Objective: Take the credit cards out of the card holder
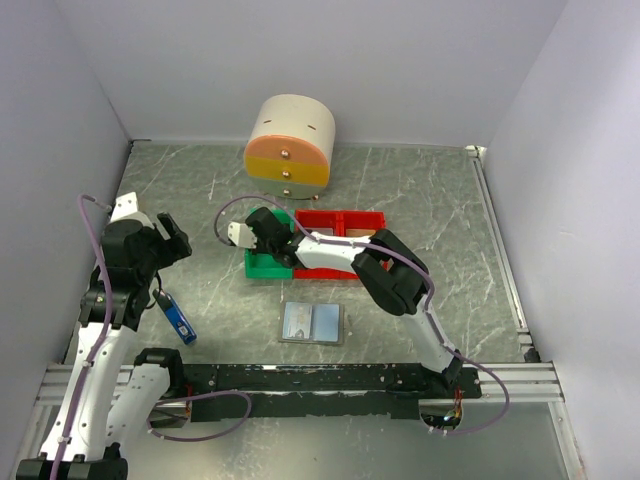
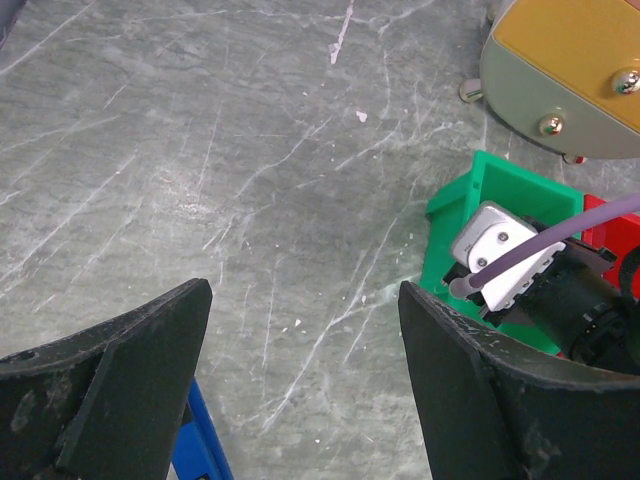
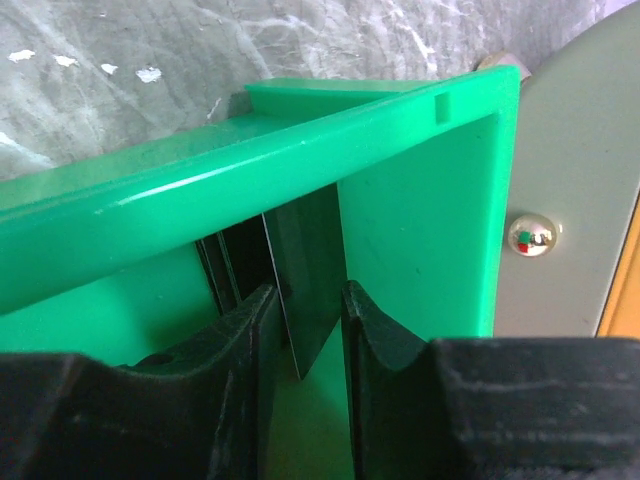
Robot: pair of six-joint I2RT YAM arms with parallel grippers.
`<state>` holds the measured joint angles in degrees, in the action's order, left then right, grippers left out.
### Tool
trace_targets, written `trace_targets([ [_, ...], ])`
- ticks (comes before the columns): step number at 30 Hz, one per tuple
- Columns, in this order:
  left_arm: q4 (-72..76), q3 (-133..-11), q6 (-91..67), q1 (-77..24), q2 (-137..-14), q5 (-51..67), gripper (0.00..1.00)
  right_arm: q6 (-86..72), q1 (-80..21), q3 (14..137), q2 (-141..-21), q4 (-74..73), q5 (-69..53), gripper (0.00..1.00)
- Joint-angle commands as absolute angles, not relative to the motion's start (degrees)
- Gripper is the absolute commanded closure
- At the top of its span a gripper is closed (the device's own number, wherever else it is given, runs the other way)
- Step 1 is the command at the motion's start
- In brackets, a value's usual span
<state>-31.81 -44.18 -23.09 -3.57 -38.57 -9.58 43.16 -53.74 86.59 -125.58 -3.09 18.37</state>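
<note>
From above: the grey-green veined counter [image 1: 430, 190] is sitting boxed in by plain white walls [image 1: 420, 60]. The card holder [image 1: 313, 323] is lying open near the middle of the near edge, and a round drawer unit [image 1: 290, 140] is standing at the far edge. The right pincer [image 1: 263, 226] is reaching into the green bin [image 1: 262, 268], beside the red bin [image 1: 345, 218].

Left wrist: the left pincer [image 2: 305, 295] is hanging wide open over the counter, gripping nothing.

Right wrist: the pads [image 3: 365, 330] are standing slightly parted. A dark credit card [image 3: 305, 270] is standing on edge between them inside the bin, with green showing through the gap.
</note>
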Motion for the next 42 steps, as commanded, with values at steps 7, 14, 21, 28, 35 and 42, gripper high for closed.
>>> trace_targets([
  [7, -29.7, -43.9, -22.1, -2.9, -38.9, -6.4, 0.13, 39.5, -53.1, 88.4, -122.5, -7.2, 15.5, 0.64],
  [14, -30.2, -44.3, -22.0, -2.9, -40.5, -5.6, 0.13, 38.2, -52.8, 87.5, -120.7, -6.8, 15.1, 0.64],
  [21, -30.0, -44.2, -21.8, -2.9, -41.0, -4.8, 0.13, 37.3, -52.8, 87.4, -120.4, -6.7, 15.1, 0.63],
  [28, -30.0, -44.1, -21.8, -2.9, -41.6, -4.5, 0.13, 37.1, -52.8, 88.6, -122.0, -7.8, 16.2, 0.63],
  [35, -30.1, -44.3, -21.6, -2.9, -42.3, -3.9, 0.13, 34.4, -52.8, 87.9, -120.0, -6.7, 15.3, 0.63],
  [42, -29.4, -44.1, -21.3, -2.9, -42.9, -1.4, 0.13, 15.8, -52.6, 78.3, -104.1, 1.9, 17.5, 0.60],
])
